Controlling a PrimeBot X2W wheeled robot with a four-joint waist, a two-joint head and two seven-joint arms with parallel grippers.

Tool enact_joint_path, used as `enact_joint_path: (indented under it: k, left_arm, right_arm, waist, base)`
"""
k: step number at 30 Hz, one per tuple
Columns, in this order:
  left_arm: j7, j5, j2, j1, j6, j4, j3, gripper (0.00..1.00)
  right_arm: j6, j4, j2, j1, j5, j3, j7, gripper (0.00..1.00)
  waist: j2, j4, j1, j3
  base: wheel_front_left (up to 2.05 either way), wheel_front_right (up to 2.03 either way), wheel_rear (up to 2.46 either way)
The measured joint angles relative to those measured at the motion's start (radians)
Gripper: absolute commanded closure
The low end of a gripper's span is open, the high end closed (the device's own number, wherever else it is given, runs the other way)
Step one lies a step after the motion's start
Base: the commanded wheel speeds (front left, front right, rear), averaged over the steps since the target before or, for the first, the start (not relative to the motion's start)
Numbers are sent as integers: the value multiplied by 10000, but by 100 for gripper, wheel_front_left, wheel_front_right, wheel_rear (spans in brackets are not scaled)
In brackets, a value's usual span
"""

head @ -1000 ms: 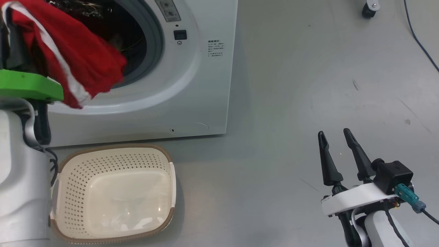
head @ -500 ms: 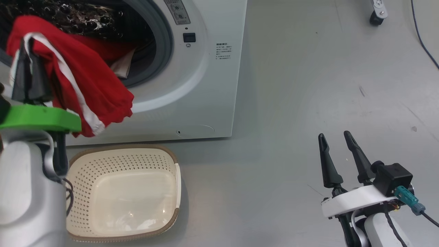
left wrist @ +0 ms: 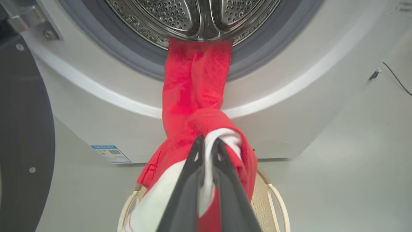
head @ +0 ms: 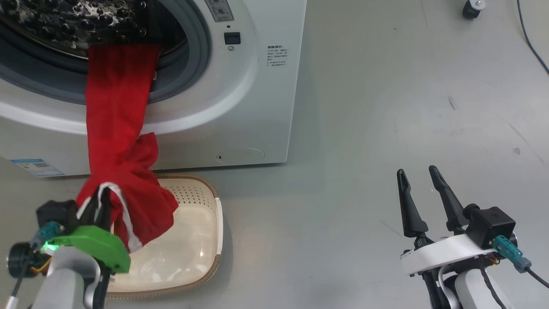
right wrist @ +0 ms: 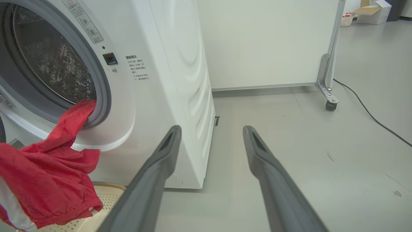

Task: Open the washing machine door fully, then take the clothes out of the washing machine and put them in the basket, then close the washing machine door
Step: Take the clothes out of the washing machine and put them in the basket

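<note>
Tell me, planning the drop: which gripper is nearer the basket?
Left. The left gripper, jaws shut on the clothes, hangs over the left side of the basket; the right gripper stands well off to its right.

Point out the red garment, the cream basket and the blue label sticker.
bright red fabric garment (head: pixel 118 107), head view, on its hanging stretch.
cream perforated plastic basket (head: pixel 188 253), head view, on its bare bottom.
small blue label sticker (head: pixel 37 168), head view, on its middle.
</note>
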Motion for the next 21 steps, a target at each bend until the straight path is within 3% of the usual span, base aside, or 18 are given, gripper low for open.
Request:
enact_joint_path:
  k: [11,21]
  left_arm:
    - [811,297,-25,467,12,1507,-564,100]
    - [982,483,-10,-173,194,2406,-581,100]
  right_arm:
    - [0,-263,-90,-87,-123,105,61,0]
    - [0,-522,-130,-310,-230,211,236,0]
  waist:
    - [0,-273,0,661]
    - [0,-679,0,1422]
  base:
    - [0,0,0]
    - [0,0,0]
